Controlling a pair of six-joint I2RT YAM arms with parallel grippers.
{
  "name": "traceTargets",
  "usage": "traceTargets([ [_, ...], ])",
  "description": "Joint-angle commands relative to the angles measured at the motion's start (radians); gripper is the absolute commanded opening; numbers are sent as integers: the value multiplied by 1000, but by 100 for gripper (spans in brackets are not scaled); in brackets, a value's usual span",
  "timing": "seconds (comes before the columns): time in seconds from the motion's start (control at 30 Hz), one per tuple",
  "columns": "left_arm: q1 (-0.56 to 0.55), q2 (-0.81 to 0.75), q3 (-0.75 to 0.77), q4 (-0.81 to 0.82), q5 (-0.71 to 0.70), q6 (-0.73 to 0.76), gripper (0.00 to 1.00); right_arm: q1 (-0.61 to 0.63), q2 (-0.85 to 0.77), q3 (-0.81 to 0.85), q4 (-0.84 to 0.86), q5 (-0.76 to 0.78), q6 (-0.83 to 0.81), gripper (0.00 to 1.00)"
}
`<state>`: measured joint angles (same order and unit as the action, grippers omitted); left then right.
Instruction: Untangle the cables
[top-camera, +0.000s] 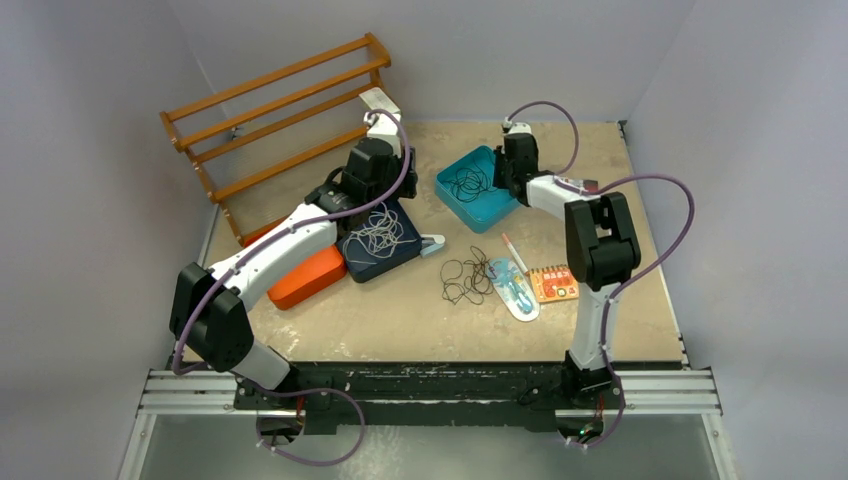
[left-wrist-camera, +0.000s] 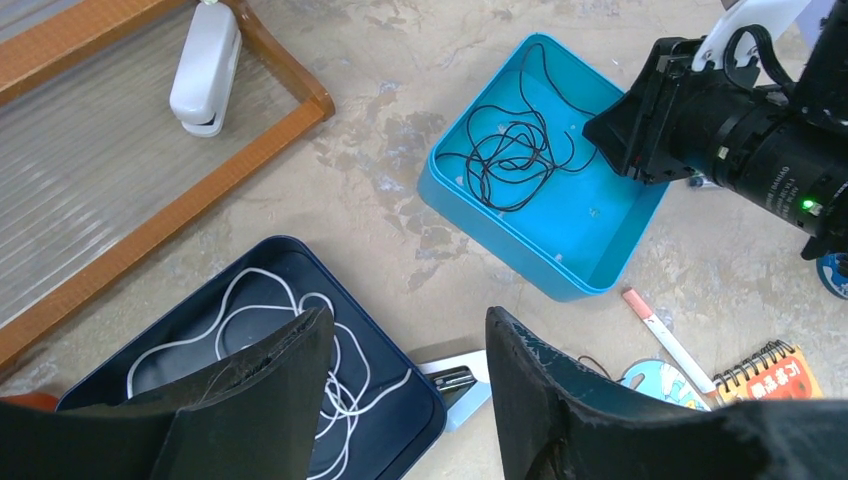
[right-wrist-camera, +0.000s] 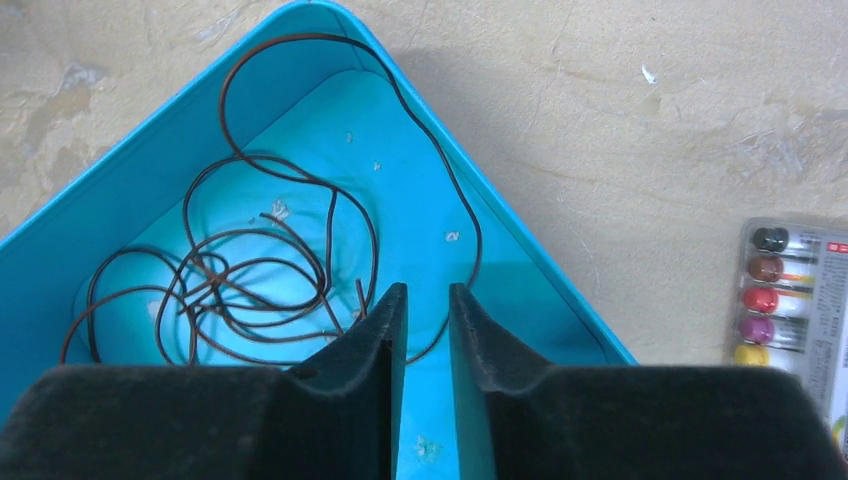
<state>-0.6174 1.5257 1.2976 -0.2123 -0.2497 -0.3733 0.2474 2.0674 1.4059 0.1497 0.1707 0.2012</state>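
**Three cords, three separate spots on the desk**

The white cable (top-camera: 378, 235) lies in loose loops inside a dark blue tray (top-camera: 365, 275), left of the desk's middle. An orange case (top-camera: 308, 278) sits just beside the tray on its left-edge side. The left pincer (left-wrist-camera: 408, 318) hangs above this tray with its fingers spread wide and nothing between them; the white loops show below the left finger.

The dark brown cable (right-wrist-camera: 250, 290) is coiled in a teal tray (top-camera: 487, 212) toward the far edge, near its middle. One long strand runs up into the tray's corner (it looks black from the left wrist). The right pincer (right-wrist-camera: 428, 292) is over this tray, its fingers almost together with only a narrow slit between them. The slit shows teal floor and a strand of the cord. The fingertips are close to the coil, and one strand passes under the right finger.

The black cable (top-camera: 465, 278) rests on the bare desk (top-camera: 400, 320), about midway across and somewhat toward the near edge, apart from both trays. Just to its right lie a blue packet (top-camera: 512, 287) and a small orange notebook (top-camera: 553, 283). A wooden rack (top-camera: 280, 100) leans at the far left corner.
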Motion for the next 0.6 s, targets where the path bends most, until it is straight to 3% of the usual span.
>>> traceTargets([
  [0.0,-3,-2,30,15,14,21,58,-3,-145,-41,101,-32,-10,28],
  [0.13,-4,-5,29,16,21,20,60,-3,-239,-104,162,-85,-19,36],
  [0.33,-7,-11,13,15,34,11,63,-3,-375,-216,169,-131,-27,40],
  [0.57,-75,-29,-85,36,78,-22,63,-2,-481,-275,-6,-264,-96,42],
])
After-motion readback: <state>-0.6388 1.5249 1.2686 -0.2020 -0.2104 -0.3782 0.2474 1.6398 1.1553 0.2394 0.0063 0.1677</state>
